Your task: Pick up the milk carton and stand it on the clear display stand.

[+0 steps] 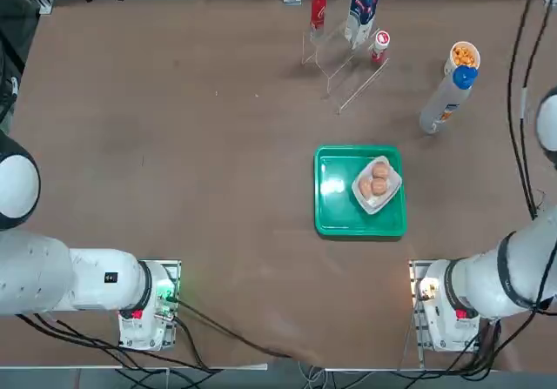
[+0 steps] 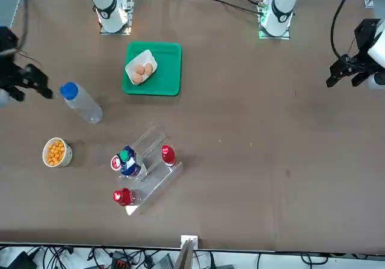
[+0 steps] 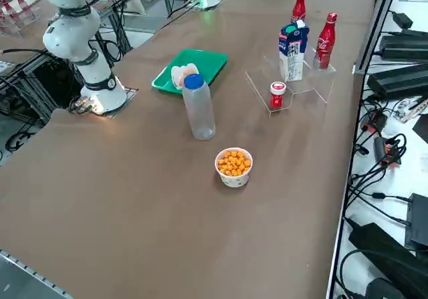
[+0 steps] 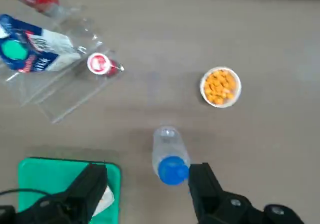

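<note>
The milk carton (image 1: 361, 10) (image 2: 127, 160) (image 3: 292, 51) (image 4: 35, 48), white and dark blue with a green cap, stands upright on the clear display stand (image 1: 348, 71) (image 2: 153, 170) (image 3: 297, 88) (image 4: 65, 96) at the table's far side. My right gripper (image 4: 147, 173) (image 2: 33, 82) hangs high over the table's right part, well apart from the carton. It is open with nothing between its fingers, and the blue-capped bottle lies below it.
A slim red bottle (image 1: 318, 6) (image 3: 326, 39) and a small red can (image 1: 379, 45) (image 3: 277, 95) share the stand. A tall bottle with a blue cap (image 1: 444, 102) (image 4: 169, 156), a cup of orange balls (image 1: 464, 56) (image 4: 220, 86) and a green tray (image 1: 335, 211) holding eggs stand nearby.
</note>
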`<state>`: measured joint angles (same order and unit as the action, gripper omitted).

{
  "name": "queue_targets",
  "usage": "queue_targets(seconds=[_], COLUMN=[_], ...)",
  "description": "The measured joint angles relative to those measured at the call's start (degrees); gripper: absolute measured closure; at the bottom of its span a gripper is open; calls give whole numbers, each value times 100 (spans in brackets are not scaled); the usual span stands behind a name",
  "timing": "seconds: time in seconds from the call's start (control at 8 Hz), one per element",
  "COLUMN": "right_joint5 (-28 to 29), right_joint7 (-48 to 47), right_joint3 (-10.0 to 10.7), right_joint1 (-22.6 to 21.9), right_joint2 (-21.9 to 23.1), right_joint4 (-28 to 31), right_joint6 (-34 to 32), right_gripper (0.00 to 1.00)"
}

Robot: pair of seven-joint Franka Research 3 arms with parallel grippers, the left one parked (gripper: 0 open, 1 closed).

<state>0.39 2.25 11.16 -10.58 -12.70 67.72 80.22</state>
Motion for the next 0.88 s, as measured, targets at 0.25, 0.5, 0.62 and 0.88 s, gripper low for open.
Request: queue_targets(seconds=[0.25,0.5,0.62,0.88], right_joint5=[0,-1,0,0], right_joint7=[60,286,335,341], right_joint3=[8,10,9,-33], right_joint1=[339,541,579,588], right_joint2=[459,679,725,852], right_joint4=[594,916,991,1206], right_joint6=[64,119,135,285], right_gripper=[0,0,0,0])
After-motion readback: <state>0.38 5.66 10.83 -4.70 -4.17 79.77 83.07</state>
